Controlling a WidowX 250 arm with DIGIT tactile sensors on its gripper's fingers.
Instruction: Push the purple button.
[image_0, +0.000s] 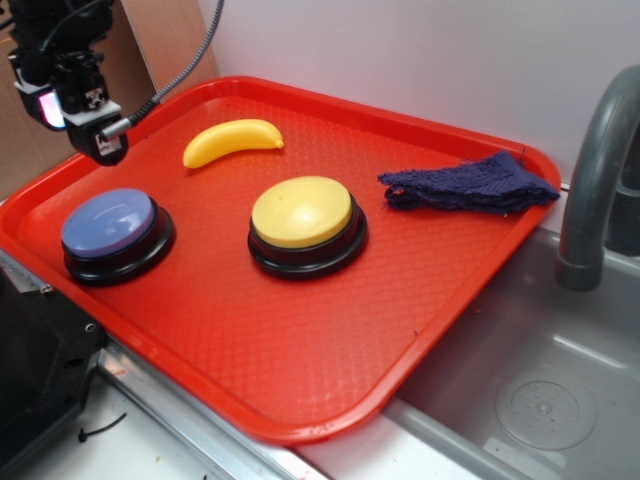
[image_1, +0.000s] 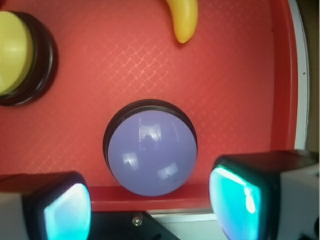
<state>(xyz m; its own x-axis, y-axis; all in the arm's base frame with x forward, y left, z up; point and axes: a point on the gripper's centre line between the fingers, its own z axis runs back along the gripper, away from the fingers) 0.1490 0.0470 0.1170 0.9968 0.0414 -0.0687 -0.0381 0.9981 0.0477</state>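
At the upper left of the exterior view the gripper (image_0: 97, 140) is held above the tray (image_0: 300, 380), its fingers apart with nothing between them (the wrist view shows both pads (image_1: 65, 212) spread wide). Just below it, at the tray's left end, the purple button (image_0: 110, 224) is seen untouched. Further right, a banana (image_0: 232, 141) lies toward the far rim, a yellow button (image_0: 302, 213) sits mid-tray, and a blue cloth (image_0: 470, 184) is bunched at the right corner.
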